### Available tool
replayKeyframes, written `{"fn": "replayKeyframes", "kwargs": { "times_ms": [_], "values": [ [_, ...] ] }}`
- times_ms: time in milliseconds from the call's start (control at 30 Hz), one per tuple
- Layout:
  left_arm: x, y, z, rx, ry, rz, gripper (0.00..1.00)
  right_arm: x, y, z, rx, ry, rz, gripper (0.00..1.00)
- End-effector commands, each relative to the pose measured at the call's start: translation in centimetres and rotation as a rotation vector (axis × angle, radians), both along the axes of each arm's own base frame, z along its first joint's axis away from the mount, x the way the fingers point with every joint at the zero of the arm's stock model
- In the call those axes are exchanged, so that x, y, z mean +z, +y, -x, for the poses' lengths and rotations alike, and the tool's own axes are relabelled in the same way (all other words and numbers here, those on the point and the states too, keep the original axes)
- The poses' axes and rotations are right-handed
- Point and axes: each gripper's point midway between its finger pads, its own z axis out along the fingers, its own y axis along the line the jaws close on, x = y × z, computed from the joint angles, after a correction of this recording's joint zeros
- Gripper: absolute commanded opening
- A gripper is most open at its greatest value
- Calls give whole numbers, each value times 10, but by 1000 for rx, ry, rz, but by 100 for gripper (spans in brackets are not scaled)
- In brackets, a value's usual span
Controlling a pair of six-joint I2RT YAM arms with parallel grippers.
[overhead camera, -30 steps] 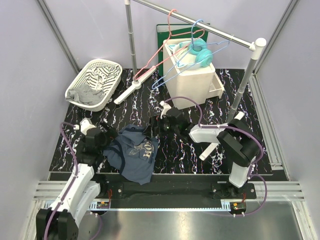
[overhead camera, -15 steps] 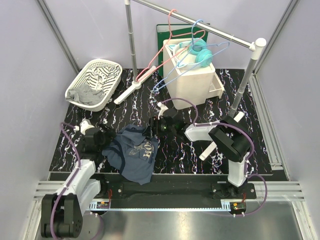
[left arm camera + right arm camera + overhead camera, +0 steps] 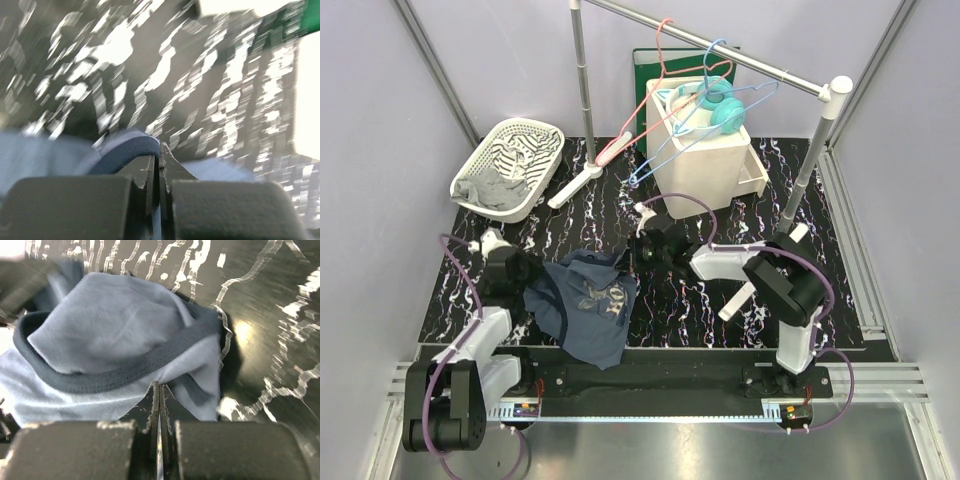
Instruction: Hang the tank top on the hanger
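Tank top (image 3: 585, 305) lies bunched on the marbled table (image 3: 700, 300), well apart from the light-blue hanger (image 3: 638, 176) hung on the rail (image 3: 760, 62) behind. Left gripper (image 3: 159, 150) is clamped on its navy hem, and right gripper (image 3: 159, 390) is pinched shut on the opposite edge. A good lift likely means raising both evenly and drawing apart, so the cloth spreads without slipping.

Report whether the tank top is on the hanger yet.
Off. The tank top lies crumpled on the table; the light-blue hanger hangs bare on the rail.
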Motion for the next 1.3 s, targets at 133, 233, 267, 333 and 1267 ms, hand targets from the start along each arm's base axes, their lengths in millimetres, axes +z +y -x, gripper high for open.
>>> {"fn": "replayKeyframes", "kwargs": {
  "times_ms": [133,233,267,333,1267],
  "values": [
    [179,-21,-77,-156,-427,-9,0,96,-67,-17,-208,-267,115,0],
    [220,-32,-93,-218,-512,-3,0,117,-96,-15,-288,-330,149,0],
    [226,-34,-99,-235,-522,-6,0,122,-106,-16,-317,-352,169,0],
    [267,-41,-106,-294,-590,-42,0,137,-123,-11,-347,-374,192,0],
    [85,-151,66,-739,-387,-221,2,77,-196,34,-470,-250,331,2]
  ]
}}
